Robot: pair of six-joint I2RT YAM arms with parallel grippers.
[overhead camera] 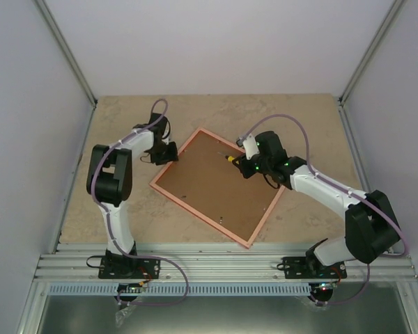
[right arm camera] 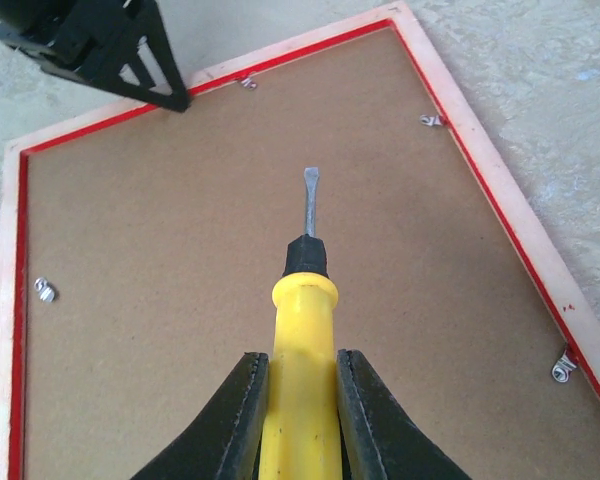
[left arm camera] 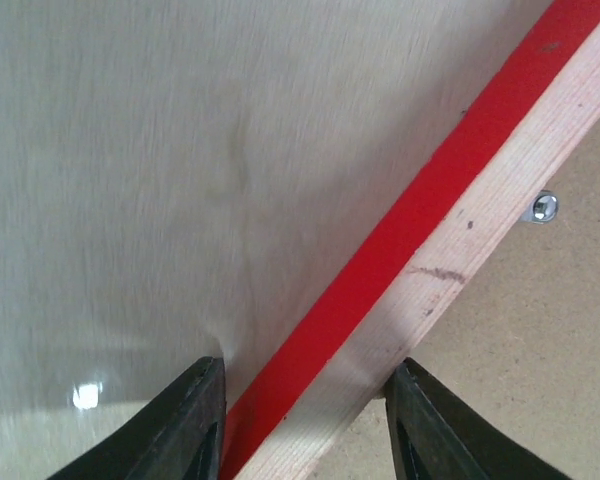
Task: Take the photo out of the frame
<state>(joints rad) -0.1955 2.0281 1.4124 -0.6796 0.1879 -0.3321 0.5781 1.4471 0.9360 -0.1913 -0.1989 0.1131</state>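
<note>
The red frame (overhead camera: 200,216) lies face down on the table, its pale wooden back edge up and the brown backing board (overhead camera: 216,188) filling it. The photo is hidden beneath the board. My left gripper (overhead camera: 168,154) is at the frame's upper-left side. In the left wrist view its fingers straddle the frame's rail (left arm camera: 420,250), one on the red outer side and one against the inner wooden edge, closing on it (left arm camera: 305,375). My right gripper (right arm camera: 302,365) is shut on a yellow-handled screwdriver (right arm camera: 302,330). Its flat blade points over the middle of the backing board (right arm camera: 180,250).
Small metal clips (right arm camera: 46,290) (right arm camera: 563,367) (right arm camera: 432,120) hold the board along the frame's inner edges, and one clip (left arm camera: 543,207) shows beside the left gripper. The beige table (overhead camera: 125,115) ends at white walls behind and at both sides.
</note>
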